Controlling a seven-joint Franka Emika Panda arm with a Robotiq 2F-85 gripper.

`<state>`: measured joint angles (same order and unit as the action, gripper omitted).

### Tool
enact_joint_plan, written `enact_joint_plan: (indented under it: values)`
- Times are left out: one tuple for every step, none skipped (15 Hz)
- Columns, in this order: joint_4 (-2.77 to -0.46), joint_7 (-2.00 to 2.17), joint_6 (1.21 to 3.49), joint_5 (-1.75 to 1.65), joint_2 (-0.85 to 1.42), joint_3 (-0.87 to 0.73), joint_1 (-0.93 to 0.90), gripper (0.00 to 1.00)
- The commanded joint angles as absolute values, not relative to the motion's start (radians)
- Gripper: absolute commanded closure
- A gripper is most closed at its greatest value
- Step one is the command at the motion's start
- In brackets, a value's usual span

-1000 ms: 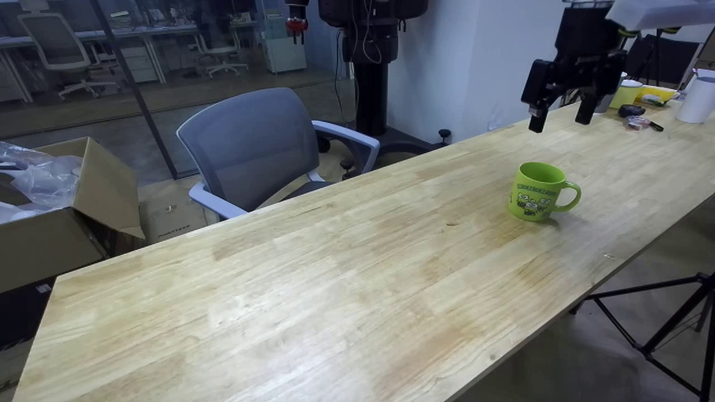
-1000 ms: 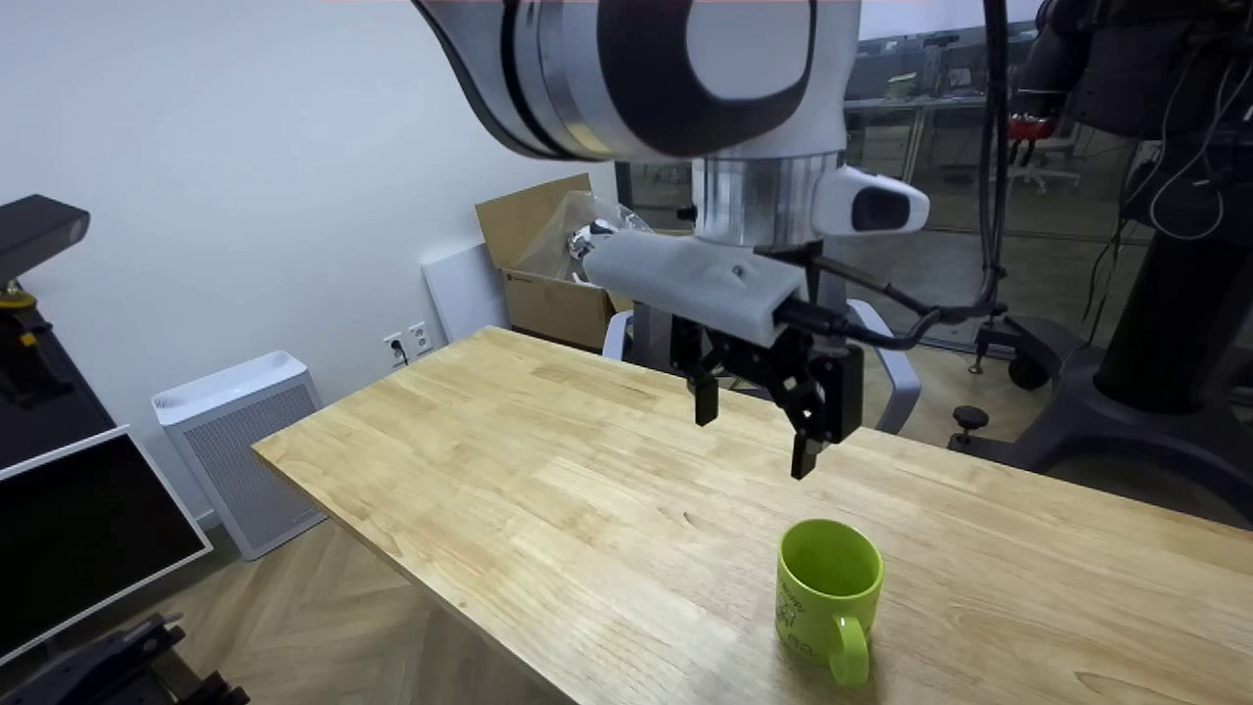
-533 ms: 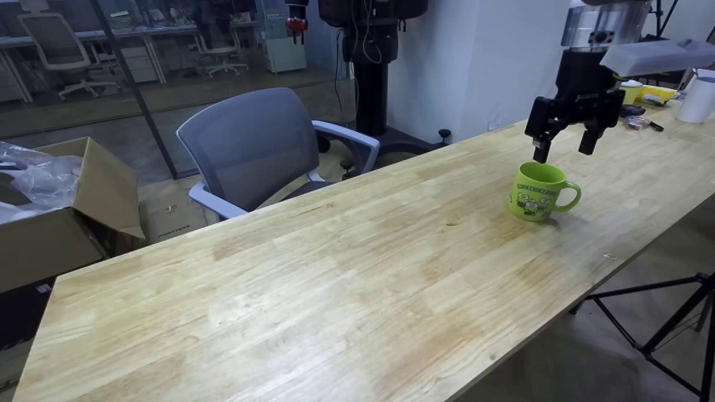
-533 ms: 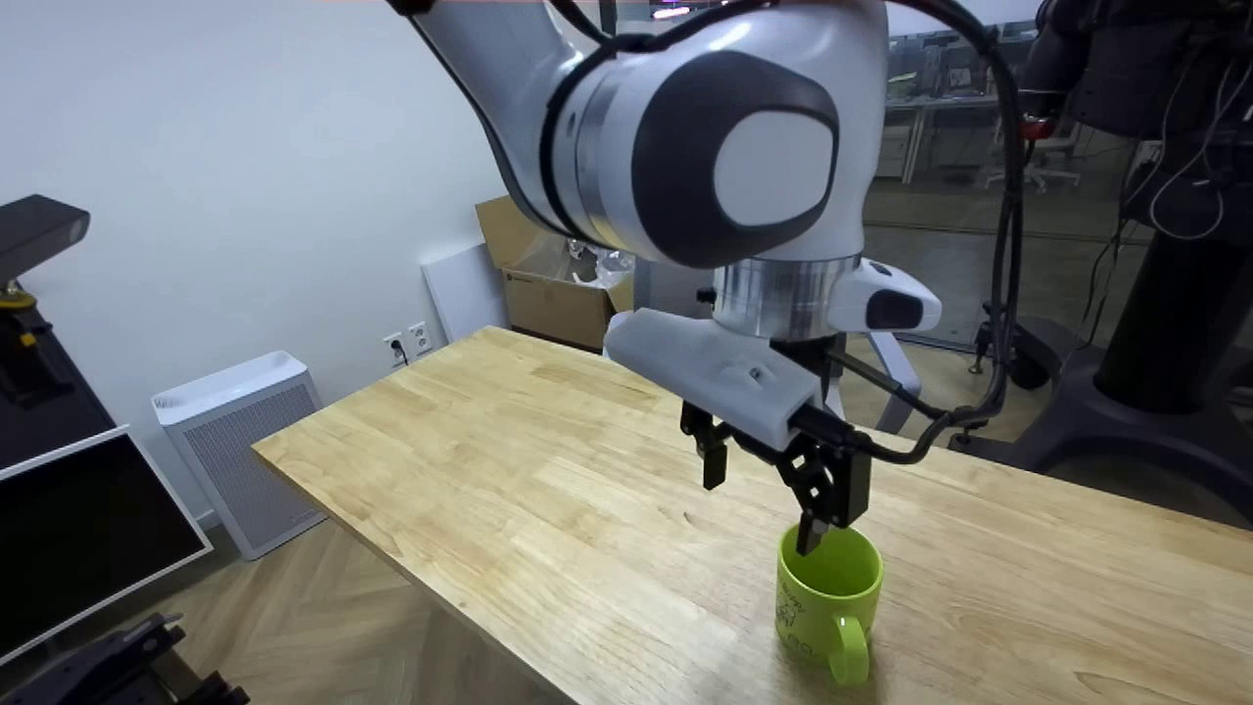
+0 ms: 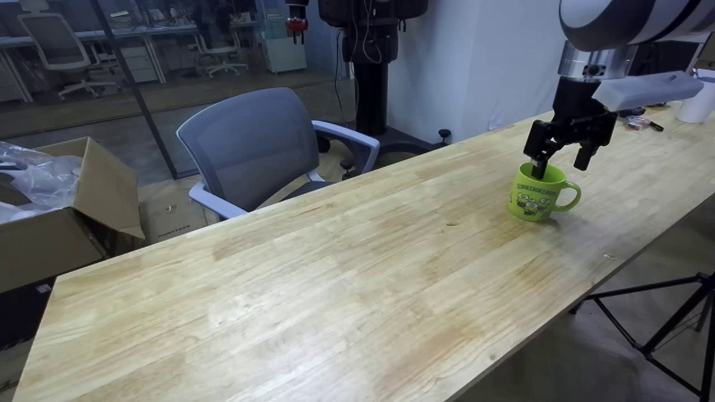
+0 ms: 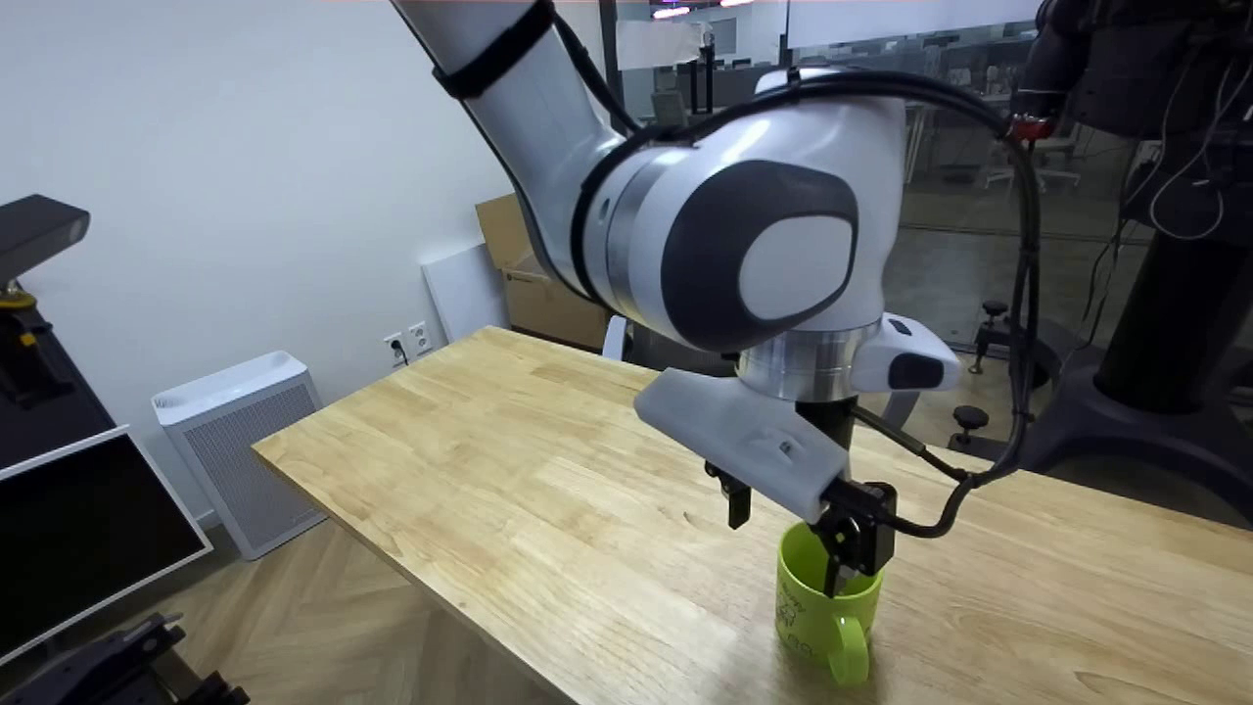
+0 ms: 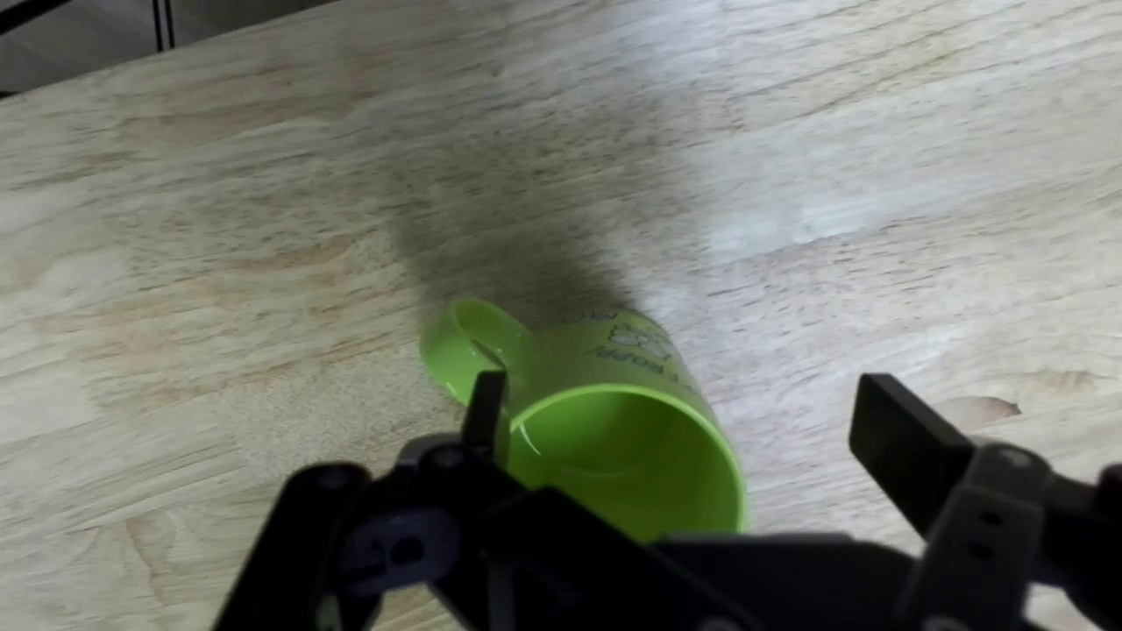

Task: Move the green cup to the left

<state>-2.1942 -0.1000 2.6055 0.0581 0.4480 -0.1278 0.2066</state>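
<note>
The lime-green cup (image 5: 530, 202) stands upright on the wooden table, its loop handle towards the table's near edge; it also shows in an exterior view (image 6: 805, 619) and in the wrist view (image 7: 614, 355). My gripper (image 5: 561, 164) is open and empty, pointing down low over the cup. In the exterior view (image 6: 786, 543) one fingertip overlaps the cup's mouth, while the other hangs beside it. In the wrist view (image 7: 691, 425) one finger lies at the rim by the handle, the other out past the opposite rim. Whether a finger touches the cup, I cannot tell.
The wooden table (image 5: 335, 290) carries a white cylinder (image 5: 697, 101) and small dark items (image 5: 637, 123) at its far end. A grey chair (image 5: 251, 145) stands against the long side. An open cardboard box (image 5: 109, 190) is on the floor beyond the table's end.
My gripper has come down from well above the table to the cup's rim level, fingers still apart. The cup has not moved.
</note>
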Motion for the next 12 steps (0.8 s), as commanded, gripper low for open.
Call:
enact_joint_plan:
  values:
    - [-2.148, -0.112, 2.642, 0.064, 0.49, -0.114, 0.219, 0.0]
    - [-2.139, -0.116, 2.64, 0.065, 0.498, -0.109, 0.22, 0.0]
    - [-2.128, -0.112, 2.632, 0.062, 0.506, -0.108, 0.217, 0.0]
    - [-2.118, -0.107, 2.629, 0.058, 0.514, -0.107, 0.212, 0.0]
    - [-2.104, -0.101, 2.622, 0.056, 0.526, -0.106, 0.207, 0.0]
    - [-2.091, -0.097, 2.616, 0.053, 0.537, -0.104, 0.203, 0.0]
    - [-2.079, -0.093, 2.615, 0.051, 0.546, -0.102, 0.199, 0.0]
    - [-2.068, -0.09, 2.616, 0.048, 0.556, -0.101, 0.194, 0.0]
    - [-2.058, -0.087, 2.618, 0.045, 0.565, -0.101, 0.189, 0.0]
    - [-2.046, -0.083, 2.619, 0.04, 0.576, -0.102, 0.182, 0.0]
    - [-2.034, -0.081, 2.617, 0.038, 0.587, -0.102, 0.178, 0.0]
    - [-2.024, -0.077, 2.619, 0.034, 0.598, -0.104, 0.172, 0.0]
